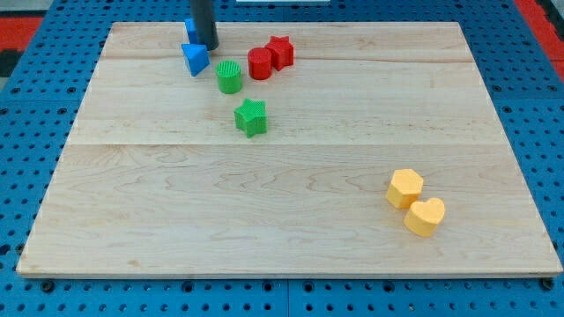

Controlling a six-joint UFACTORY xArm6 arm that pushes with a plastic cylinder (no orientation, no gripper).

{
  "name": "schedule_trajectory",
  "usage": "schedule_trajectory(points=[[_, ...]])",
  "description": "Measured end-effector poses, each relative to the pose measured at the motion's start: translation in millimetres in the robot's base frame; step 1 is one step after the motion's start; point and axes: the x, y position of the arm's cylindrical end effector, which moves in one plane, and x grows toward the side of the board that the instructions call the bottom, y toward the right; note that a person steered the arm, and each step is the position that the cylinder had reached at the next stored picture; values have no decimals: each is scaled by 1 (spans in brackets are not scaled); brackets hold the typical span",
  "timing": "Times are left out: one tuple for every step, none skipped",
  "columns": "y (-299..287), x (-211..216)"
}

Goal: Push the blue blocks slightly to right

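Note:
A blue triangular block [195,59] lies near the view's top left on the wooden board [291,229]. A second blue block [189,31] sits just above it, mostly hidden behind the rod, so its shape is unclear. My tip [206,47] stands between the two blue blocks, at the upper right of the triangular one and close against both.
A green cylinder [229,77] lies just right of the blue triangle, and a green star [251,117] lies below it. A red cylinder [260,63] and a red star [280,52] touch each other further right. Two yellow blocks, a hexagon [405,187] and a heart [426,216], sit at the lower right.

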Motion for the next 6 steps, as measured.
schedule_trajectory(points=[[-32,-3],[-55,25],[-93,30],[-107,36],[-68,38],[-75,65]])
